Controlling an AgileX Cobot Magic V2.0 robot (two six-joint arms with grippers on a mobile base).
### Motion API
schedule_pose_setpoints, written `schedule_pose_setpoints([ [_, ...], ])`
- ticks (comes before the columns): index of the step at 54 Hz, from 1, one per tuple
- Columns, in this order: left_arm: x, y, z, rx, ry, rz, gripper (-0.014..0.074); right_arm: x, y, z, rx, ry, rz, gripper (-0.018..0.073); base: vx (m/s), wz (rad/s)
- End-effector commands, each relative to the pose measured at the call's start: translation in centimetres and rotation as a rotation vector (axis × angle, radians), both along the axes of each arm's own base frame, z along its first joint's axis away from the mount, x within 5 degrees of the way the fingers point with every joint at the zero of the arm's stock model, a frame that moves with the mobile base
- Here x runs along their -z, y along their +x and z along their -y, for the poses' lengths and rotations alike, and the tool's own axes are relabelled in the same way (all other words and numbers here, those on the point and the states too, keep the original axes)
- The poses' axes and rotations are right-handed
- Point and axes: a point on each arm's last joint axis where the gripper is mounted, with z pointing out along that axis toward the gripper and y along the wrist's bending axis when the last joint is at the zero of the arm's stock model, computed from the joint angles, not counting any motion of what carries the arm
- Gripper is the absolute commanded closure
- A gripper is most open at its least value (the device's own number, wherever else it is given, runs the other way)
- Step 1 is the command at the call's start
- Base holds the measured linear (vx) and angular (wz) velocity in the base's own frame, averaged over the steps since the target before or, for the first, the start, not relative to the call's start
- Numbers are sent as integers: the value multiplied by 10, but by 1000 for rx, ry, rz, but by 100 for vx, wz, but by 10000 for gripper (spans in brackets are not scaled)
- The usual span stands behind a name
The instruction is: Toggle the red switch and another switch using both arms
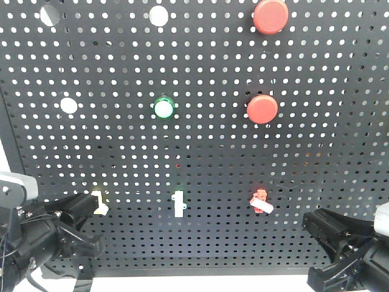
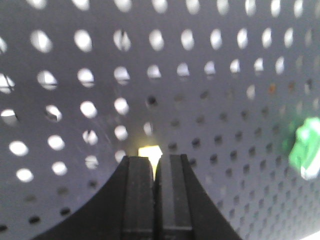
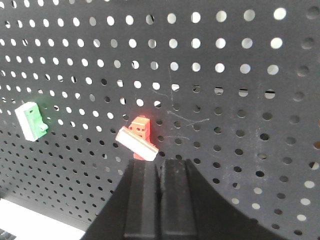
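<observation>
Both grippers were clenched on nothing. The left gripper [image 2: 156, 167] sat just under the yellow switch [image 2: 149, 152], and the right gripper [image 3: 159, 167] to the right of and slightly below the red switch [image 3: 138, 137], low on the pegboard [image 3: 250, 125]. Risk: the narrow tips glancing off the short levers, or snagging in the holes.

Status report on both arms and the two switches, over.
Left pincer shut, tips at the small pale-yellow-based toggle switch. Right pincer shut, just short of the small red-based toggle switch with white lever. Nothing between pincers and switches.
</observation>
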Motion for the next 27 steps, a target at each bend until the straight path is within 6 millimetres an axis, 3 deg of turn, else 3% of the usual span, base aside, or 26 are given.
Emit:
schedule_pose_setpoints([
  [1, -27, 1, -1, -28, -114, 136, 594, -20, -1, -3, -30, 47, 102, 566, 0, 0],
  [27, -16, 1, -1, -32, -85, 24, 594, -20, -1, -3, -28, 44, 99, 566, 0, 0],
])
